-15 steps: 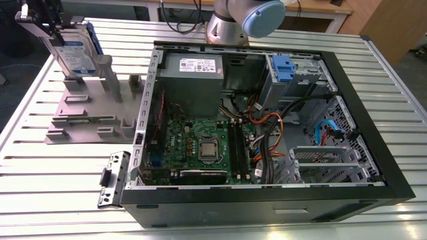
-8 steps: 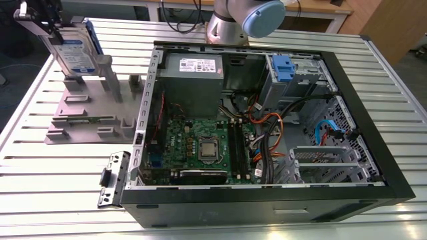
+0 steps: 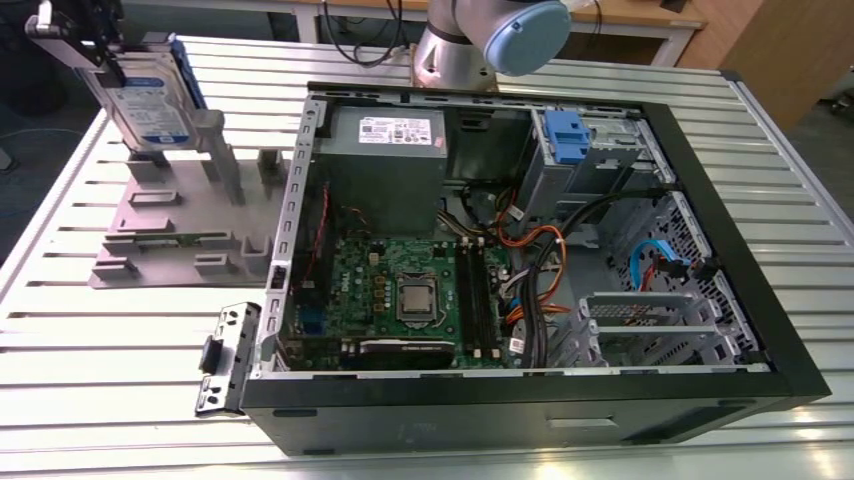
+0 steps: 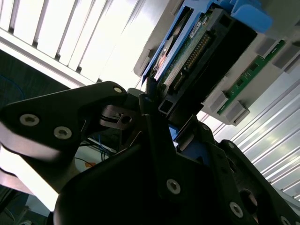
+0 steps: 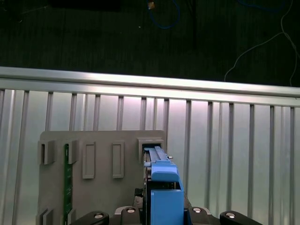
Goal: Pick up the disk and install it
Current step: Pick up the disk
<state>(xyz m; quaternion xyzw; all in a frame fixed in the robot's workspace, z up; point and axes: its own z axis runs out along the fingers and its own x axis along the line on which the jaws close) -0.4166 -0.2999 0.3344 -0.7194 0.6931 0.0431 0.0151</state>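
Note:
The disk (image 3: 140,95), silver with a white-and-blue label and a blue bracket, stands on edge at the far corner of the grey plastic stand (image 3: 174,230), at the exterior view's left. My gripper (image 3: 78,40) is at the disk's upper end, its black fingers closed on either side of it. In the second wrist view the fingers (image 4: 150,96) press against the disk's (image 4: 197,51) connector end. The first wrist view looks along the disk's blue bracket (image 5: 164,187) toward the stand's slot (image 5: 152,145). I cannot tell whether the disk's lower edge still sits in the slot.
An open computer case (image 3: 747,300) lies at the exterior view's right, with a motherboard, cables, a blue-bracketed drive bay (image 3: 567,135) and an empty metal cage (image 3: 641,320). The arm's base (image 3: 467,45) stands behind it. A green board (image 5: 66,178) sits in the stand. The slatted table's edge (image 5: 150,77) runs beyond the stand.

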